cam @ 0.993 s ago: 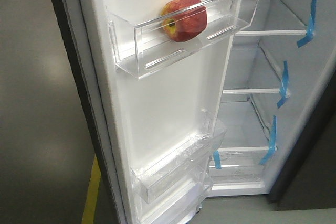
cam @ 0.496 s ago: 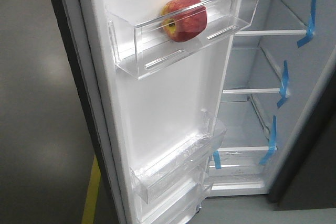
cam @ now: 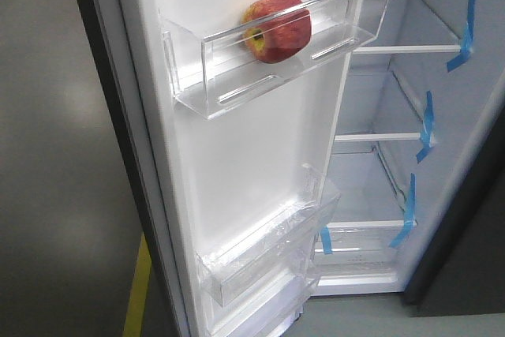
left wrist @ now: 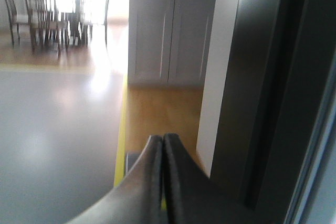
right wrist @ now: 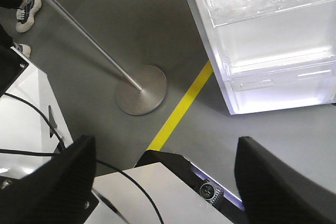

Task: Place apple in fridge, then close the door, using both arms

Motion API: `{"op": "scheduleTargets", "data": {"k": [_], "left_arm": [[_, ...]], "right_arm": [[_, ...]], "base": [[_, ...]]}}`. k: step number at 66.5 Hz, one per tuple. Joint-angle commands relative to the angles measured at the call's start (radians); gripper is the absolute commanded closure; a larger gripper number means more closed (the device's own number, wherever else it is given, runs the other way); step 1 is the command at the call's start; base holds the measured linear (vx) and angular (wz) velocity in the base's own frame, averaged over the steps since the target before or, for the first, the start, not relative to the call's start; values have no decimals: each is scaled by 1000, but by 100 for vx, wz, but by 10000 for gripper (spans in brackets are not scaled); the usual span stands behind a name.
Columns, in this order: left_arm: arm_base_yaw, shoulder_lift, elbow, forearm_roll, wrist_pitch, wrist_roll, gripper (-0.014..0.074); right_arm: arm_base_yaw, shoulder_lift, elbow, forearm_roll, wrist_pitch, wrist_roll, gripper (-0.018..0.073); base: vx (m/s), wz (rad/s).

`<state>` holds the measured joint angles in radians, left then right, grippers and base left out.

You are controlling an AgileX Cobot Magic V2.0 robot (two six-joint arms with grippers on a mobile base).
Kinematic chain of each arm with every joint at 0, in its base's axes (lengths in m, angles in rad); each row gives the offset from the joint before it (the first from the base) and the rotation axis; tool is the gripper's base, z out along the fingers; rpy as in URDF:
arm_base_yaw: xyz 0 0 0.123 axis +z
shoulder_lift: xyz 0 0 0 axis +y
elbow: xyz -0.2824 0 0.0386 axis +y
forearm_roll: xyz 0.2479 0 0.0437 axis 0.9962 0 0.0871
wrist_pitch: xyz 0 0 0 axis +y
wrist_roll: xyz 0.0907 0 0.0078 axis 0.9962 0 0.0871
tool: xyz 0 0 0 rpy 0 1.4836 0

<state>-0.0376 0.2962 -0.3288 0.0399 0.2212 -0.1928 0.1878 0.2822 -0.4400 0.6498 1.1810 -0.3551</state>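
Placement looks done: the small red apple with a yellow patch (cam: 276, 28) lies on its side in the upper clear plastic bin (cam: 229, 88) of the tall narrow door with the white inner face (cam: 245, 163), toward 12 o'clock in the front view. No pincer touches it. What is left, as I judge, is the second half of the task. The door stands wide open, and the tall fridge with the white interior (cam: 371, 171) shows its glass shelves and blue tape strips (cam: 427, 124) at 3 o'clock.

The left pincer (left wrist: 163, 145) is pressed together and holds nothing; it sits near the dark grey outer side of the door, which rises at 2 o'clock in its view. The right pincer (right wrist: 164, 142) is spread wide and empty, looking down at the floor.

Around it are a metal pole on a round base (right wrist: 140, 97) at 11 o'clock, a yellow floor line (right wrist: 178, 111) and black cables (right wrist: 31, 114). Nothing seems to block the swing of the door, though the pole stands near.
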Motion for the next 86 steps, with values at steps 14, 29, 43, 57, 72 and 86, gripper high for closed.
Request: {"op": "scheduleTargets", "data": {"k": [14,29,43,57,72,86], "left_arm": [[-7,432,-303,77,165,11,603],[-7,683,-462,65,219,50,603],[-7,871,-611,-15,304,110,603],[-7,1031,-775,-290,385,353,603],[-7,1187,-931,-486,399,436,603],[18,1293,-1059,-544,447,433,603]], "right_arm": [[0,10,-24,41,-35,-3,32],[0,10,-24,41,-35,-3,32],[0,10,-24,41,-35,-10,32],[0,10,-24,41,-35,-10,32],[0,10,-24,41,-35,-10,32],[0,10,-24,41,-35,-10,32]], "base": [[0,0],[0,0],[0,0],[0,0],[0,0],[0,0]]}}
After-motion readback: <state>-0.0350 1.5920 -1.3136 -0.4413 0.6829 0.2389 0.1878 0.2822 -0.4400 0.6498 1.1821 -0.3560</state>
